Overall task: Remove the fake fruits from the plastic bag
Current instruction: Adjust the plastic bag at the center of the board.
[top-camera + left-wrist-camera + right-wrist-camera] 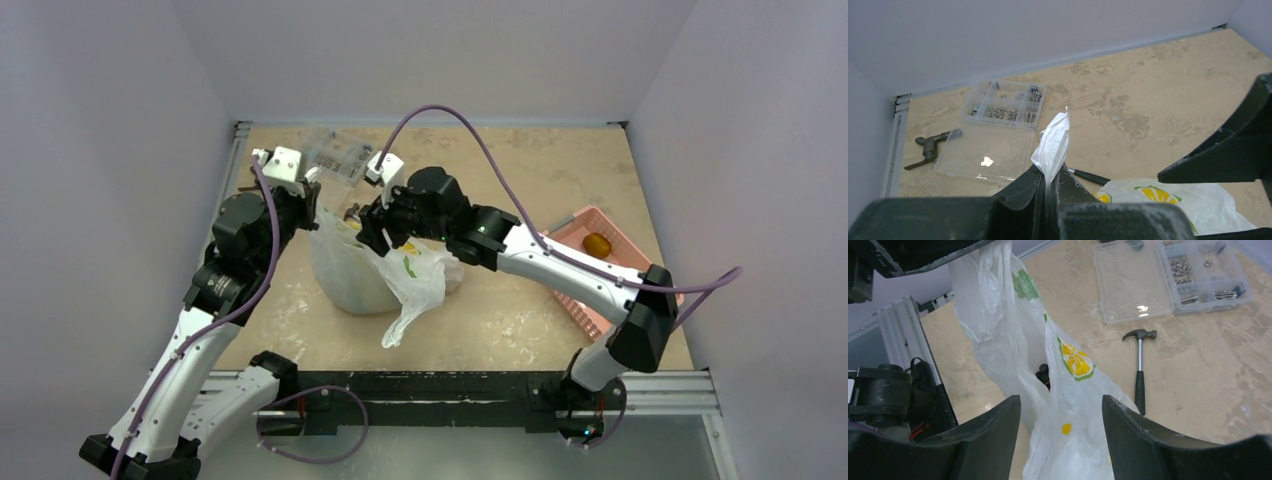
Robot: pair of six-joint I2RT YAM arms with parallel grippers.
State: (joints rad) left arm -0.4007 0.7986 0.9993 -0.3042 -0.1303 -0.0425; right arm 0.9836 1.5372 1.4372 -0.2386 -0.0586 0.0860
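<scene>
Starting at the left gripper [1049,172]: fingers pressed together, pinching a twisted strip of the thin, crinkly, translucent white plastic bag [1052,142], with the tail of that strip poking up past the tips. Just below and to its right, more of the same bag, printed with a yellow-and-green citrus slice. Right by the tips, the black handle of a small steel-headed hammer [1089,175]. Farther out ahead, on the mottled beige table [1158,100], a clear plastic compartment box [1004,106] full of screws, lid flung open toward the claw. Left of that, a dark metal tool [928,147].

Over to the right gripper [1060,402]: fingers spread apart, loose bag plastic hanging in the gap. No telling whether it touches either finger. Down past the fingers, inside the bag's open mouth, a dark lumpy shape [1043,374]. Possibly the grape bunch, too shadowed to call. Off to the claw's right, the hammer lying flat, and the screw box beyond it.

From overhead: both claws up at the bag's top, just beside each other, the left one holding an edge high. Beneath them, the bag's body sagging on the table, one loop trailing toward the arm bases. Well behind the right claw, alongside that arm's forearm, a pink slatted plastic basket [620,235] holding a small glossy orange-yellow round fruit [597,243].
</scene>
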